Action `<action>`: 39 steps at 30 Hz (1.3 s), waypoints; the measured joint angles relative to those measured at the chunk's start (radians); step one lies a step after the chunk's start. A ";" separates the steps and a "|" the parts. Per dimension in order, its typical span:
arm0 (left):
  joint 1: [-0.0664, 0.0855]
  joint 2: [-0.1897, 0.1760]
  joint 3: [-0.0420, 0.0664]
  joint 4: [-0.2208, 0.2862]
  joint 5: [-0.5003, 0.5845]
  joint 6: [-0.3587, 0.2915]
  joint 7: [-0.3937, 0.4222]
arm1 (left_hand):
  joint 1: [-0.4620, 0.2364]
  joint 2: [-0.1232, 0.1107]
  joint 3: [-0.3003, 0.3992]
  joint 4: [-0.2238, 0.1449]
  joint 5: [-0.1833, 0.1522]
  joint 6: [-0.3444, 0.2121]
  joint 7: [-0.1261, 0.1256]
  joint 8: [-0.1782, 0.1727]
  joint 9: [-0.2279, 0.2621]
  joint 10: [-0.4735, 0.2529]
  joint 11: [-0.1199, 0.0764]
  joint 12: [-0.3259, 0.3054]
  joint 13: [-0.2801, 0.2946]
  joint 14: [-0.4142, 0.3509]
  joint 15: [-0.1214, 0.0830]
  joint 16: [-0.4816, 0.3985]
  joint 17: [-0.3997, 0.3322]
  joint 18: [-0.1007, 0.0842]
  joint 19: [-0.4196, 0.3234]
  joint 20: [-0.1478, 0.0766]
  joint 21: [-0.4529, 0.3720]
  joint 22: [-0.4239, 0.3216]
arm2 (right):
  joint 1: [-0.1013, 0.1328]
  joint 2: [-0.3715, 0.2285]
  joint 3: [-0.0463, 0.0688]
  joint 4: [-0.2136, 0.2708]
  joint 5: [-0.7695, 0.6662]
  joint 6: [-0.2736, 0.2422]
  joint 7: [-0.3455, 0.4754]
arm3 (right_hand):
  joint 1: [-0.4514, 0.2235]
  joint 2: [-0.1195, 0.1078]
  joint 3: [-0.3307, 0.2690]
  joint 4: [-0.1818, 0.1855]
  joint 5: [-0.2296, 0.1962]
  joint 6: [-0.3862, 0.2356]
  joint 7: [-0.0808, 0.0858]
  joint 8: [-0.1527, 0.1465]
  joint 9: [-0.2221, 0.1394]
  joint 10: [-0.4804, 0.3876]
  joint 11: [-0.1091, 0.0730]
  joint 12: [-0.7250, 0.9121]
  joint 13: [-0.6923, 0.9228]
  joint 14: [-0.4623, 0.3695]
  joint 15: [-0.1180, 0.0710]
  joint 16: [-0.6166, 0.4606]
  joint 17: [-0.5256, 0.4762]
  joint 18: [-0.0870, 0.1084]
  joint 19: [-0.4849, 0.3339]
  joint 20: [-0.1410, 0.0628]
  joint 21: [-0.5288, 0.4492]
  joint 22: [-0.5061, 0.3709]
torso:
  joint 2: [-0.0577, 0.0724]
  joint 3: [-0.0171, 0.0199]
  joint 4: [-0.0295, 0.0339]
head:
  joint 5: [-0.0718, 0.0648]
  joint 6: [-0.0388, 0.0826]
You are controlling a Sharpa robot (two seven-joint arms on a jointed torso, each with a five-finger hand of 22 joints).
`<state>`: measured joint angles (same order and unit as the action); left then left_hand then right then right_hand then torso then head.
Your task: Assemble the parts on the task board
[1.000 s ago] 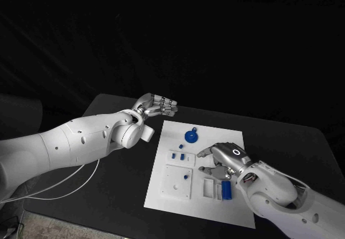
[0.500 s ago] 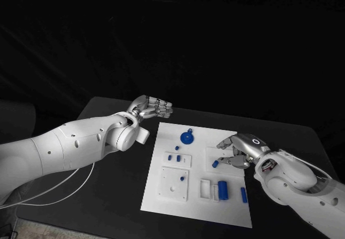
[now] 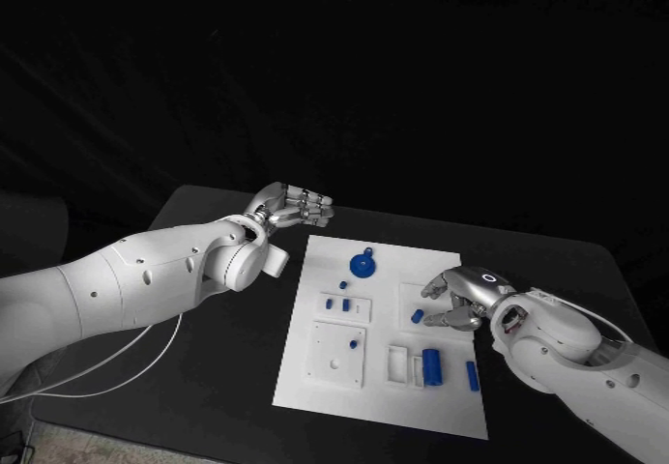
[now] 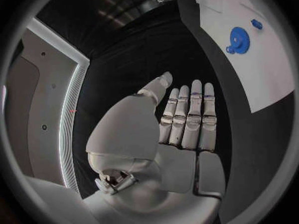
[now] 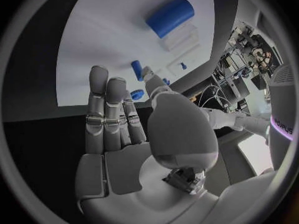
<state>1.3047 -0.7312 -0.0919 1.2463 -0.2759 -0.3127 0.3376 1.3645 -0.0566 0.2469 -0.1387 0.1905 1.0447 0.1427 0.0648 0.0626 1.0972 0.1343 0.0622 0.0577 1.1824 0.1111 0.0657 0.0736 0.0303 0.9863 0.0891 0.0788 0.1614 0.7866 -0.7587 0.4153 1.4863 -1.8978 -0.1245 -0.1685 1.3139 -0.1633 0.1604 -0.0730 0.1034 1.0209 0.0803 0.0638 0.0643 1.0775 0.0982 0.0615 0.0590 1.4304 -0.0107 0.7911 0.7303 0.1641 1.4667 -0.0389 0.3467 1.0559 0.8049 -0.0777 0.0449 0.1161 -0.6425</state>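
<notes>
At the table's centre lies the board (image 3: 384,387), carrying blue parts: a gear (image 3: 363,266) near its far end, a cylinder (image 3: 435,366) beside a white holder near the near end, a peg (image 3: 472,376) just beside it, and a small piece (image 3: 417,315) close to the right hand (image 3: 460,300). That hand hovers over the board's right edge, fingers apart, holding nothing. The left hand (image 3: 290,207) hangs off the board's far left corner, fingers straight and together, empty.

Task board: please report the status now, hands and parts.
Left hand open, off the board. Right hand open over task board, beside small blue part. Blue gear lies loose. Nothing in the way.
</notes>
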 measured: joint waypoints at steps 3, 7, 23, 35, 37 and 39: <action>0.000 0.000 0.000 -0.001 0.000 0.000 0.000 | 0.000 0.000 0.000 0.000 0.000 0.000 0.000 0.000 0.000 0.000 0.000 0.000 0.000 0.000 0.000 0.000 0.000 0.000 0.000 0.000 0.000 -0.001 | 0.000 0.007 -0.002 -0.003 0.001 0.017 0.000 | 0.004 0.004 -0.003 0.003 0.000 0.000 0.000 0.000 0.000 0.006 -0.006 0.000 0.000 0.000 0.000 0.000 0.000 -0.002 0.000 0.000 0.000 0.002 | 0.000 -0.0001 0.0002 | 0.001 -0.001; 0.000 0.000 0.000 -0.001 0.000 0.000 0.000 | 0.000 0.000 0.000 0.000 0.000 0.000 0.000 0.000 0.000 0.000 0.000 0.000 0.000 0.000 0.000 0.000 0.000 0.000 0.000 0.000 0.000 -0.001 | 0.000 0.013 -0.004 -0.003 0.002 0.034 0.000 | 0.003 0.024 0.008 -0.019 0.000 0.000 0.000 0.000 0.000 0.031 -0.012 0.000 0.000 0.000 0.000 0.000 0.000 -0.002 0.000 0.000 0.000 0.003 | 0.000 -0.0005 0.0002 | 0.002 -0.002; 0.000 0.001 0.000 -0.003 0.000 0.000 0.000 | 0.000 0.000 0.000 0.000 0.000 0.000 0.000 0.000 0.000 0.000 0.000 0.000 0.000 0.000 0.000 0.000 0.000 0.000 0.000 0.000 0.004 -0.002 | 0.000 0.042 -0.023 -0.017 0.004 0.054 0.007 | -0.074 0.050 0.358 -0.136 -0.045 0.045 0.013 0.000 0.000 0.135 -0.039 0.000 0.000 0.007 -0.019 0.000 0.007 -0.010 0.000 -0.008 0.019 0.016 | 0.000 0.0000 -0.0004 | 0.008 -0.007; 0.000 0.002 0.000 -0.005 0.000 0.001 0.000 | 0.000 0.000 0.000 0.000 0.000 0.000 0.000 0.000 0.000 0.000 0.000 0.000 0.000 0.000 0.000 0.000 0.000 0.000 0.000 0.000 0.004 -0.002 | 0.001 0.052 -0.028 -0.026 0.003 0.043 0.008 | -0.078 0.054 0.391 -0.131 -0.036 0.081 0.021 0.000 0.000 0.153 -0.042 0.000 0.000 0.006 -0.020 0.000 0.010 -0.020 0.000 -0.015 0.024 0.020 | 0.000 0.0000 -0.0007 | 0.009 -0.009; 0.000 0.002 0.000 -0.005 0.000 0.001 0.000 | 0.000 0.000 0.000 0.000 0.000 0.000 0.000 0.000 0.000 0.000 0.000 0.000 0.000 0.000 0.000 0.000 0.000 0.000 0.000 0.000 0.004 -0.002 | 0.002 0.053 -0.029 -0.028 0.002 0.041 0.008 | -0.081 0.057 0.391 -0.131 -0.036 0.110 0.018 0.000 0.001 0.170 -0.045 0.000 0.000 0.009 -0.023 0.000 0.011 -0.020 0.000 -0.015 0.025 0.021 | 0.000 0.0000 -0.0009 | 0.009 -0.009; 0.000 0.002 0.000 -0.005 0.000 0.001 -0.001 | 0.000 0.000 0.000 0.000 0.000 0.000 0.000 0.000 0.000 0.000 0.000 0.000 0.000 0.000 0.000 0.000 0.000 0.000 0.000 0.000 0.004 -0.002 | 0.002 0.054 -0.031 -0.029 0.001 0.036 0.007 | -0.072 0.071 0.391 -0.131 -0.042 0.138 0.016 0.000 0.001 0.196 -0.052 0.000 0.001 0.007 -0.029 -0.001 0.011 -0.023 0.000 -0.015 0.027 0.022 | 0.000 0.0000 -0.0009 | 0.009 -0.010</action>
<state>1.3047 -0.7293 -0.0919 1.2416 -0.2758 -0.3117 0.3371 1.3645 -0.0566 0.2469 -0.1387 0.1905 1.0447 0.1427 0.0648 0.0626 1.0972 0.1343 0.0622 0.0577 1.1824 0.1111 0.0657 0.0736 0.0303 0.9863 0.0891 0.0828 0.1596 0.7885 -0.7043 0.3847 1.4575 -1.8969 -0.0881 -0.1619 1.2421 -0.0919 0.5509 -0.2042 0.0609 1.1588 0.0960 0.0638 0.0653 1.2734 0.0463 0.0615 0.0595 1.4374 -0.0396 0.7899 0.7415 0.1408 1.4669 -0.0539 0.3736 1.0778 0.8046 -0.0777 0.0440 0.1255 -0.6522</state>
